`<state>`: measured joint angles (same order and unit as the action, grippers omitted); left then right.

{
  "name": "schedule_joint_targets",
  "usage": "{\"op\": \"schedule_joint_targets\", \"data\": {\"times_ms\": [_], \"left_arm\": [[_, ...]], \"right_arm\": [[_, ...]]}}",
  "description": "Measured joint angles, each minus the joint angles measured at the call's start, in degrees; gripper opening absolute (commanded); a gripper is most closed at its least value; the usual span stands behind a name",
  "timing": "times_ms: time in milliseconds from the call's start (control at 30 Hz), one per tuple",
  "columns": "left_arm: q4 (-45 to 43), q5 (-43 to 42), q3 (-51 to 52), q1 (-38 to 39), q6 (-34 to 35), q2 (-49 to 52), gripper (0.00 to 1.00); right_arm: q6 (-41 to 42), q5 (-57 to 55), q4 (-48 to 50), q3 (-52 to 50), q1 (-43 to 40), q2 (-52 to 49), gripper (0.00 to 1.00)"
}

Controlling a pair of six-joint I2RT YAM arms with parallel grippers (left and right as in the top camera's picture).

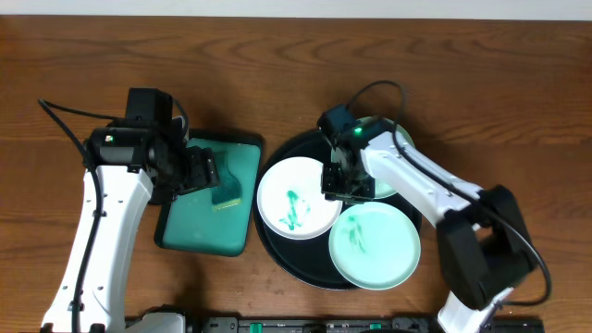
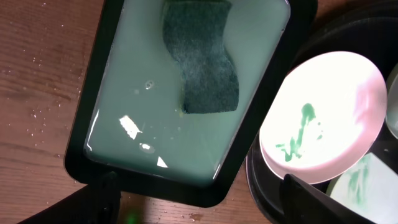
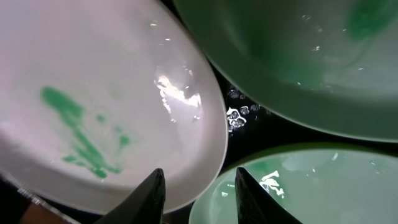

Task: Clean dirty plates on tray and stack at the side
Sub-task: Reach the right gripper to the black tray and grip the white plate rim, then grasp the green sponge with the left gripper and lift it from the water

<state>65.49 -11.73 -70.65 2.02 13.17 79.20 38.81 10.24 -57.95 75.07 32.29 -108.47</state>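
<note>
The black tray holds three plates. A white plate with green smears lies at its left. One smeared mint plate lies at the front, and another at the back is partly under my right arm. My right gripper hangs low between them. Its jaws are narrowed but apart and straddle the rim of the white plate, beside the front mint plate. My left gripper is open over the teal tray, holding nothing.
A teal rectangular tray of cloudy liquid with a dark sponge stands left of the black tray, almost touching it. Bare wood tabletop surrounds both. A cable loops over the back mint plate.
</note>
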Motion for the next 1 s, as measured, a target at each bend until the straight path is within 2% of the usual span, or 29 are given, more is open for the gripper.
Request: {"op": "schedule_joint_targets", "data": {"times_ms": [300,400,500,533,833,867,967,1000], "left_arm": [[-0.02,0.00,0.00,0.00,0.09,0.00,0.82],[-0.02,0.00,0.00,0.00,0.11,0.00,0.82],[-0.09,0.00,0.00,0.00,0.11,0.00,0.82],[-0.07,0.00,0.00,0.00,0.11,0.00,0.82],[-0.72,0.00,0.00,0.00,0.13,0.00,0.83],[-0.87,0.00,0.00,0.00,0.11,0.00,0.81],[-1.01,0.04,0.00,0.00,0.44,0.00,0.50],[-0.98,0.04,0.00,0.00,0.55,0.00,0.45]], "right_arm": [[1.33,-1.05,4.72,0.00,0.13,-3.82,0.34],[0.98,-1.77,5.68,0.02,0.11,-5.70,0.19],[0.44,-2.49,5.53,0.35,-0.17,-6.23,0.14],[0.28,-2.62,5.53,0.35,-0.17,-6.23,0.01],[-1.84,-3.17,5.16,0.52,-0.28,-5.90,0.01],[-2.01,-3.19,5.16,0.52,-0.28,-5.90,0.01],[-2.40,-3.21,5.16,0.52,-0.28,-5.90,0.01],[-2.47,-3.23,5.18,0.52,-0.26,-5.90,0.01]]}}
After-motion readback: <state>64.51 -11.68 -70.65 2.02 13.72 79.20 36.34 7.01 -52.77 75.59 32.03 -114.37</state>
